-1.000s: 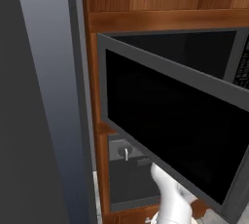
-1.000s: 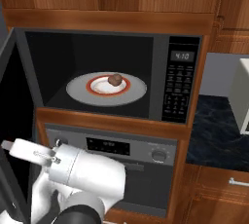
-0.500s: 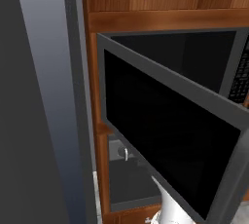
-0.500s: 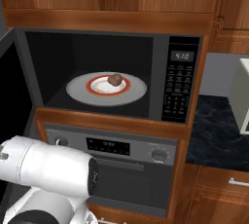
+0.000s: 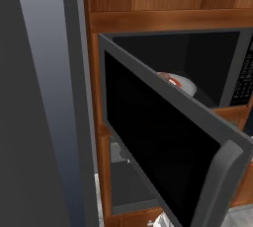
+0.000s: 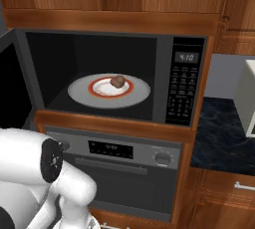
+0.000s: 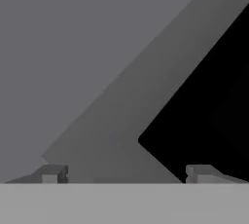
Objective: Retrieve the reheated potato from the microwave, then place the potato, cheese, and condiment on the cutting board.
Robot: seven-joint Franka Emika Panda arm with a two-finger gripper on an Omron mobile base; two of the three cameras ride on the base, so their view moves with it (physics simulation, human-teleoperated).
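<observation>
Microwave [image 6: 182, 81] interior: potato [image 6: 118, 80] seemingly roundish.

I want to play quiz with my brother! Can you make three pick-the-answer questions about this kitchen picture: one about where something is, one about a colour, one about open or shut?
1. Where is the potato?
A. on the plate inside the microwave
B. on the dark counter
C. in the oven below

2. What colour is the ring on the plate?
A. blue
B. red
C. green

3. How is the microwave door?
A. shut
B. swung open
C. taken off

Answers:
1 A, the brown lump sits on the plate in the dark cavity.
2 B, a red band circles the white middle.
3 B, the black glass door stands out to the left, still on its hinge side.
</observation>
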